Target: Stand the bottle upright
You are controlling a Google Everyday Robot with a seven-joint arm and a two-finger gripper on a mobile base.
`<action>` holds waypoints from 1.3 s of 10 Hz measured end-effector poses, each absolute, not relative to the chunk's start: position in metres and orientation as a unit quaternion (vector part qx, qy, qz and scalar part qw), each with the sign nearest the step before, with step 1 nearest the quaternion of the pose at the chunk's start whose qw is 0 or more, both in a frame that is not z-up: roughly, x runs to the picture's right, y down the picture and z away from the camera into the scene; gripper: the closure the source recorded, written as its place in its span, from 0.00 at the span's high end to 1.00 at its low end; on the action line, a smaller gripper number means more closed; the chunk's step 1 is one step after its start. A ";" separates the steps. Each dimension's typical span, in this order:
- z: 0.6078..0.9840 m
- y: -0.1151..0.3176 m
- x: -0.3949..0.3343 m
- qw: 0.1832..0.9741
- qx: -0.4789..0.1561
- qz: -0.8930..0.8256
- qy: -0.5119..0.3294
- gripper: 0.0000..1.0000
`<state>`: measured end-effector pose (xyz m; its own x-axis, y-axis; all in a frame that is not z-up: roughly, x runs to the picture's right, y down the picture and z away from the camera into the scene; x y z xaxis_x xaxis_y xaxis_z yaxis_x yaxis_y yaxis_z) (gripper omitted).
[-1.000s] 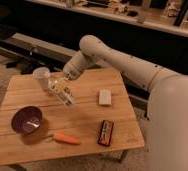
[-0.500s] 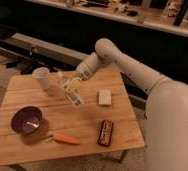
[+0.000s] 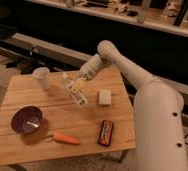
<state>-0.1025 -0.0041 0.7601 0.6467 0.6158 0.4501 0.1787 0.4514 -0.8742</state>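
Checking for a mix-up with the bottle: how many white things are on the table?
2. A white paper cup stands at the far left; a small white block lies right of the bottle. The end effector is at the bottle. Nothing seems hidden.

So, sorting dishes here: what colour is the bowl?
Purple bowl, camera view; the gripper is at the bottle.

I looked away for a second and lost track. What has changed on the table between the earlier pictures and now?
The gripper and bottle have shifted right, away from the cup and toward the white block. The bottle is tilted, cap end up-left, not yet upright; whether the jaws clamp it cannot be told. The cup, bowl, carrot, block and dark bar stayed put.
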 end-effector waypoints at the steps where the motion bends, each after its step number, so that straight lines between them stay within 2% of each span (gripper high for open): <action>1: 0.764 -0.005 -0.104 0.754 -0.508 0.139 -0.393 0.00; 13: 0.769 -0.006 -0.106 0.755 -0.510 0.135 -0.391 0.00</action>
